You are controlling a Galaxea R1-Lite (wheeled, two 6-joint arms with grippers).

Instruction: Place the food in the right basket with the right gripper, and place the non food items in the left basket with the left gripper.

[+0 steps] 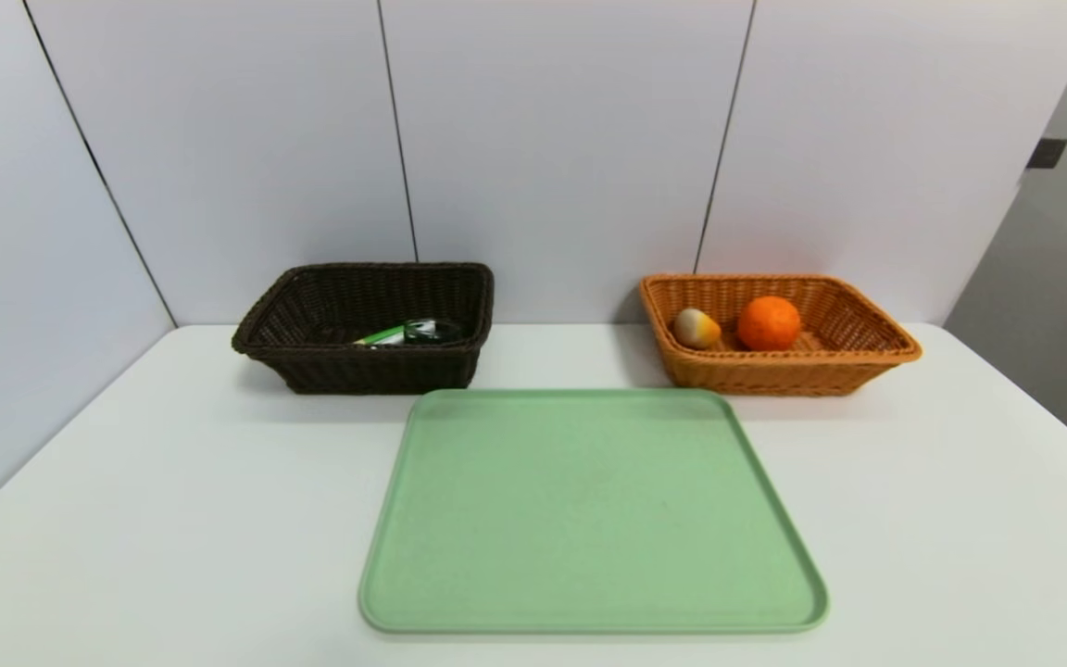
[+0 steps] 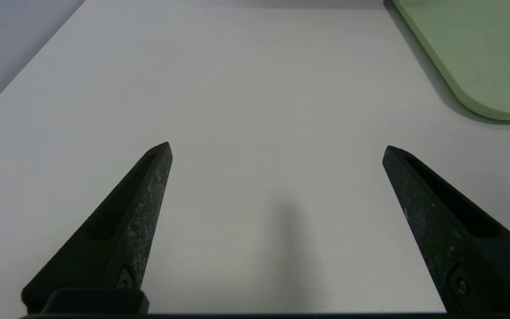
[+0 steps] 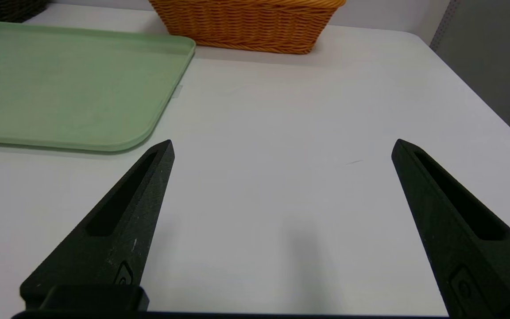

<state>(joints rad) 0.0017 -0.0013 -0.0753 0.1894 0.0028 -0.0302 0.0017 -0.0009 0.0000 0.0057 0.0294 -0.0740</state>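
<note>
The dark brown left basket (image 1: 297,366) holds a green-and-white item (image 1: 382,335) and a dark item (image 1: 432,330). In the orange right basket (image 1: 830,375) lie an orange (image 1: 768,322) and a white-and-yellow food piece (image 1: 696,328). Neither arm shows in the head view. My left gripper (image 2: 276,146) is open over bare table, near a corner of the green tray (image 2: 481,57), with nothing between its fingers. My right gripper (image 3: 282,142) is open too, over bare table beside the tray (image 3: 60,84), with the orange basket (image 3: 246,26) farther off.
The green tray (image 1: 589,509) lies in the middle of the white table (image 1: 126,482), with nothing on it. White wall panels stand behind the baskets and along the left side. The table's right edge (image 1: 1034,408) runs close to the orange basket.
</note>
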